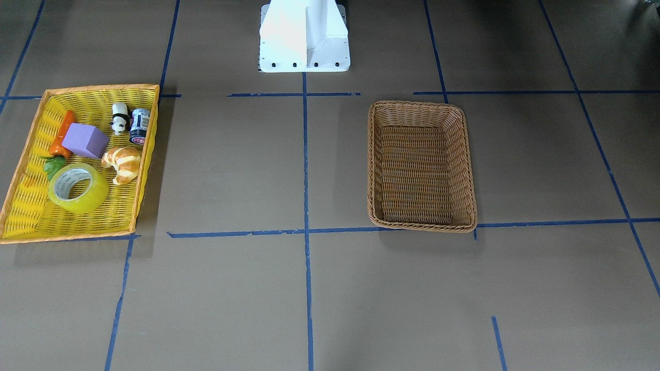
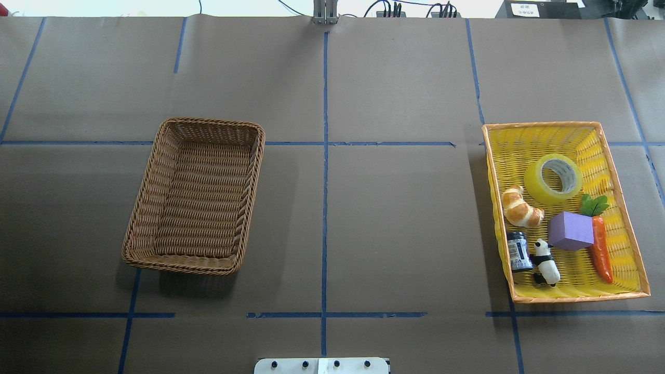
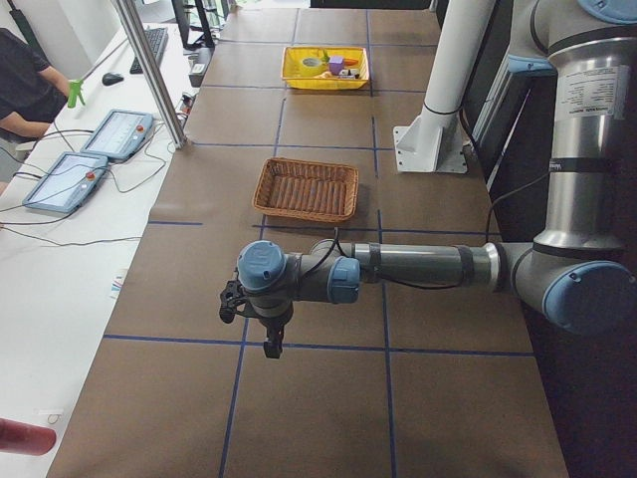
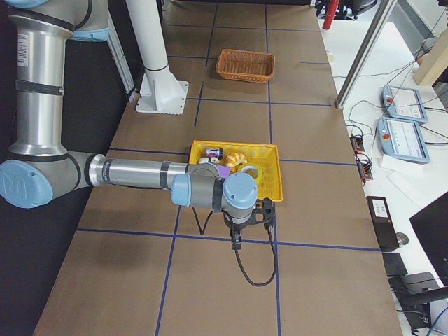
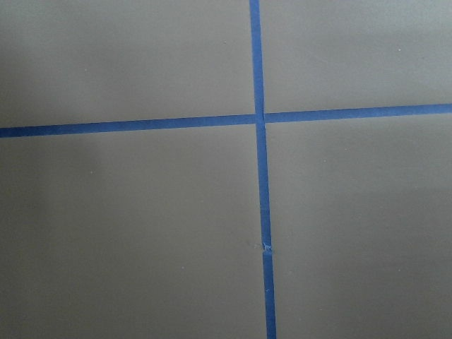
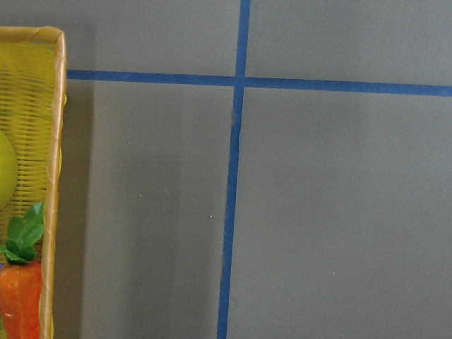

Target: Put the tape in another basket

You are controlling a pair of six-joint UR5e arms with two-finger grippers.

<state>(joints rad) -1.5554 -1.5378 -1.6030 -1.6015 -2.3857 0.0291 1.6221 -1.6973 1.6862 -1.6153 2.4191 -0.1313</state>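
The tape (image 1: 82, 202) lies in the shallow yellow tray (image 1: 146, 154), at its end far from the robot; it also shows in the overhead view (image 2: 537, 183). A sliver of it (image 6: 3, 169) shows in the right wrist view. The brown wicker basket (image 1: 422, 226) stands empty on the robot's left half of the table (image 2: 176, 262). The left gripper (image 3: 271, 344) hangs over bare table, beyond the basket's end. The right gripper (image 4: 236, 241) hangs just outside the yellow tray (image 4: 269, 196). I cannot tell whether either is open or shut.
The yellow tray (image 2: 496, 176) also holds a croissant (image 2: 521, 208), a purple block (image 2: 570, 231), a carrot (image 2: 601, 252), a panda figure (image 2: 545, 261) and a small can (image 2: 518, 250). The white robot base (image 1: 304, 36) stands at the table's edge. Blue tape lines grid the brown table.
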